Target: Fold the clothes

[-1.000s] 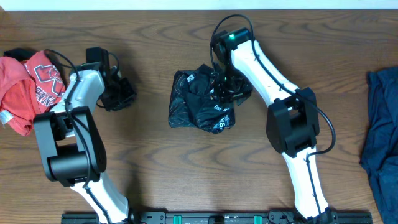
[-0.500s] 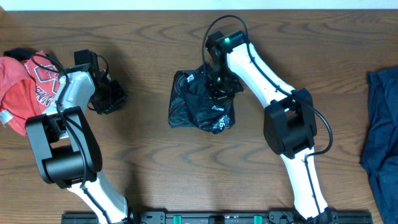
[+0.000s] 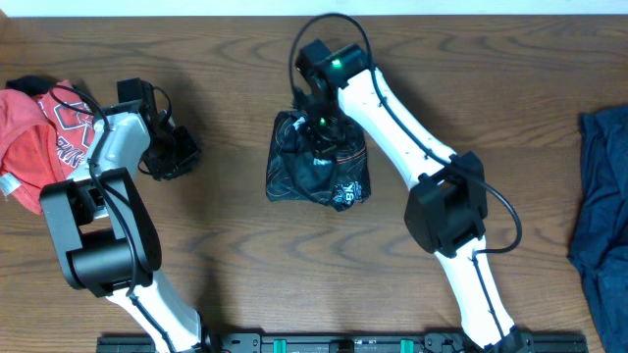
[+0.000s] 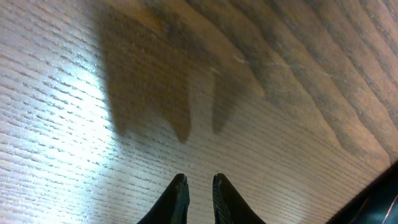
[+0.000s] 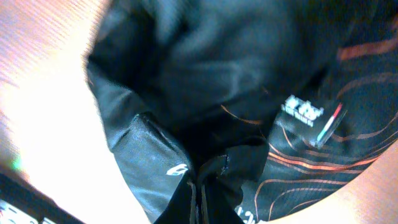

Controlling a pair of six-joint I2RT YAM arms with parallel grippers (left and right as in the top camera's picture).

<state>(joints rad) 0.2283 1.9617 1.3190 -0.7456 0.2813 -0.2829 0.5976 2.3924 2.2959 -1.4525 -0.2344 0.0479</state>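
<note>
- The black jersey (image 3: 316, 169) was seen bunched in a heap in the middle of the tabletop (image 3: 226, 255). It was not yet folded.
- The right pincer (image 5: 199, 198) was squeezed together on a fold of the black jersey, near the far side of the heap. It was probably held that way so the cloth could be pulled and spread out.
- The left pincer (image 4: 198, 190) was held just over bare wood. Its two fingers were almost together and nothing was gripped. It was likely parked out of the way, between the jersey and the red T-shirt (image 3: 39, 137).
- The red T-shirt was left crumpled at the left edge, and the dark blue garment (image 3: 601, 196) at the right edge. Both were well apart from the jersey and seemed to be saved for later.
- Both of those were cut off by the edge of the view, so their whole shape could not be seen.
- From above, the tips of the right pincer were hidden by the arm and the dark cloth.
- In the right wrist view, the cloth was dark and blurred, so how much was gripped could not be told.
- A small white label (image 5: 305, 115) was seen on the jersey, but its letters could not be read.
</note>
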